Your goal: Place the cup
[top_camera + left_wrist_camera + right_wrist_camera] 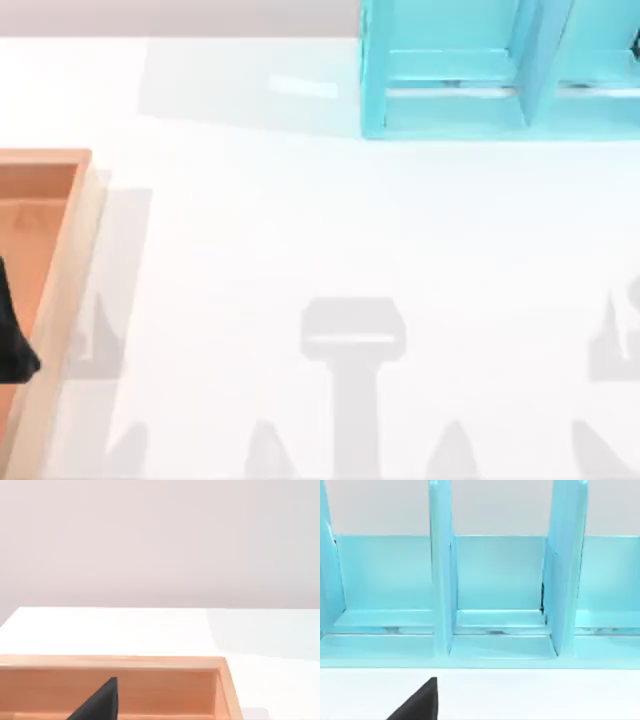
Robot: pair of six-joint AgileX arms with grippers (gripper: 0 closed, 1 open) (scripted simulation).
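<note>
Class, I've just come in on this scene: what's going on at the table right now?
Nothing is being handled at this moment. A wooden tray sits at the table's left edge, with a dark part of the left arm over it. A light blue rack with upright dividers stands at the far right side of the white table; the right wrist view faces its open compartments. No cup is visible in any picture, so placing it has not visibly started.

Overhead camera; wrist cameras low, level.
</note>
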